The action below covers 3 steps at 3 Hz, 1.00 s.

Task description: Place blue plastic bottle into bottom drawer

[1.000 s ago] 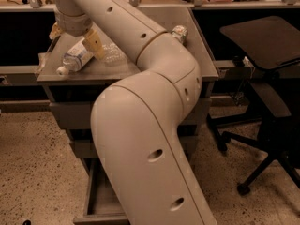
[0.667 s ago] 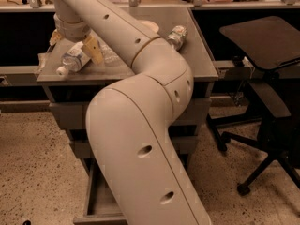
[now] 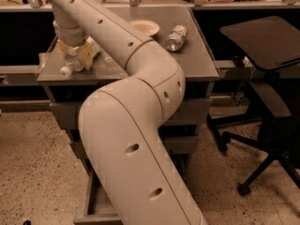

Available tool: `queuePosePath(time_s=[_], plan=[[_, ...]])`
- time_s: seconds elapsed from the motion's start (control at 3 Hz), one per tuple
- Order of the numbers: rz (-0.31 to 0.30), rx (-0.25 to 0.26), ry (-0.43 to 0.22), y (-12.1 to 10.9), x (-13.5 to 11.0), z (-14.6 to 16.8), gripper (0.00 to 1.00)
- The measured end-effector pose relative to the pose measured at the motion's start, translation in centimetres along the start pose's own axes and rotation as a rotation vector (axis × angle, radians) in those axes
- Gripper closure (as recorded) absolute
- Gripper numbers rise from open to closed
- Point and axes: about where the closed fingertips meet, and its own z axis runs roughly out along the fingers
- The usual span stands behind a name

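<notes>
The blue plastic bottle (image 3: 71,63) lies on its side at the left of the grey cabinet top (image 3: 197,60), with its white cap pointing to the front left. My gripper (image 3: 74,54) hangs straight down over it from the wrist. The yellow fingers (image 3: 87,55) stand on either side of the bottle's body, spread apart. The bottle rests on the cabinet top. The bottom drawer (image 3: 96,204) is pulled out at floor level, and my arm's large lower link hides most of it.
A small metal can (image 3: 176,37) lies on its side at the back right of the cabinet top, next to a shallow beige plate (image 3: 144,27). A black office chair (image 3: 262,97) stands right of the cabinet. My arm crosses the cabinet front.
My gripper has come down and a little left onto the bottle, and the arm's elbow has swung left. The bottle has not moved.
</notes>
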Motion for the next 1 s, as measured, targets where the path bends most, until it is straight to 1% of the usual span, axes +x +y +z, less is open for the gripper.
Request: queuePosePath(time_s=[0.33,0.67,1.0], plan=[[0.004,0.022,-0.018,0.2,-1.1,-1.6,0.7],[0.087,0.173,-0.105,0.9,-2.6,-6.5,0.94],[0.204,0.402,-0.256,2.3,-6.8,-14.6,1.0]])
